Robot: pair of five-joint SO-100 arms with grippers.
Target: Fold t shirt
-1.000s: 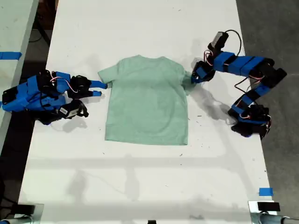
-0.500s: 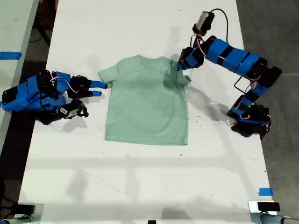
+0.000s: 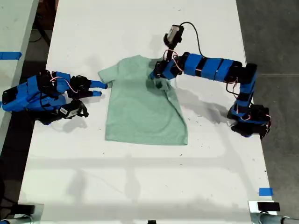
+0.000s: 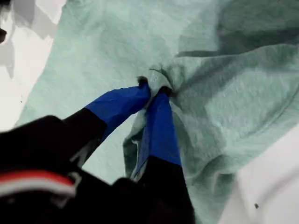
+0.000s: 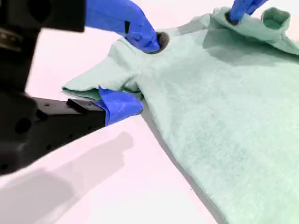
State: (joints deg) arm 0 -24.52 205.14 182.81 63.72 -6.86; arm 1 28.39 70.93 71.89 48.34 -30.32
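The pale mint-green t shirt point(image 3: 140, 112) lies flat on the white table point(image 3: 140, 186), neck toward the far edge. My first gripper point(image 3: 158, 77) is shut on the sleeve from the exterior view's right and holds it folded over the chest. The first wrist view shows its blue fingertips point(image 4: 161, 100) pinching bunched t shirt cloth point(image 4: 117, 37), with my first gripper point(image 4: 154, 88) shut. My second gripper point(image 3: 100, 88) rests open at the other sleeve on the exterior view's left. In the second wrist view that sleeve lies between its spread jaws point(image 5: 135, 70), on the t shirt point(image 5: 224, 102).
Dark floor borders the table on both sides of the exterior view. A second pale table with blue tape point(image 3: 9, 55) stands at the exterior view's left. A blue tape mark point(image 3: 265, 191) sits near the front right corner. The first arm's base point(image 3: 250, 121) stands right of the shirt.
My first gripper has swung toward the exterior view's left, carrying the pinched sleeve from beside the shirt over onto its chest. The second arm has not moved.
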